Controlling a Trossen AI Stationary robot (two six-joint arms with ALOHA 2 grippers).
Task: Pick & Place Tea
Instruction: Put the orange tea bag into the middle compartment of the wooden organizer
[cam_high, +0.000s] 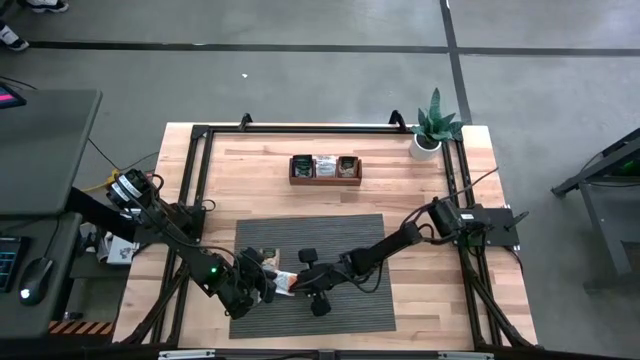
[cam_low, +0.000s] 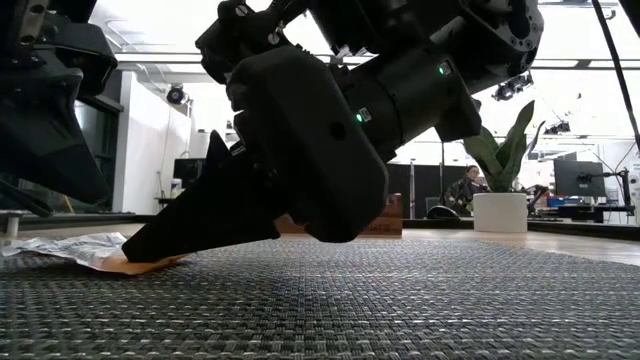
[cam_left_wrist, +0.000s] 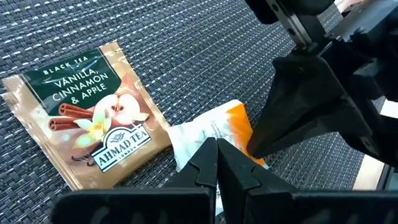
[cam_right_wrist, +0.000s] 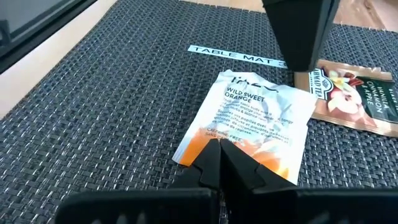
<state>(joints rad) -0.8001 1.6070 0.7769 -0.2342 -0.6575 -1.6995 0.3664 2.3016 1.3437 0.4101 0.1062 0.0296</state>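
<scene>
your white-and-orange sachet (cam_right_wrist: 252, 124) reads "wild sweet orange"; it lies crinkled and flat on the grey woven mat (cam_right_wrist: 93, 93). just beside it, a glossy tan and dark green sachet (cam_left_wrist: 87, 112) reads "black tea vanilla, cinnamon & apple, ahmad tea london". a white strip (cam_right_wrist: 235, 55) says "table mat". both grippers meet at the orange sachet: the left gripper (cam_left_wrist: 216, 163) and right gripper (cam_right_wrist: 217, 158) each have fingers pressed together at opposite edges; you cannot tell whether either pinches it.

Two dark matte-black jointed arms (cam_high: 175, 228), small green indicator lights, tapered wedge-shaped black fingers (cam_right_wrist: 211, 163).
</scene>
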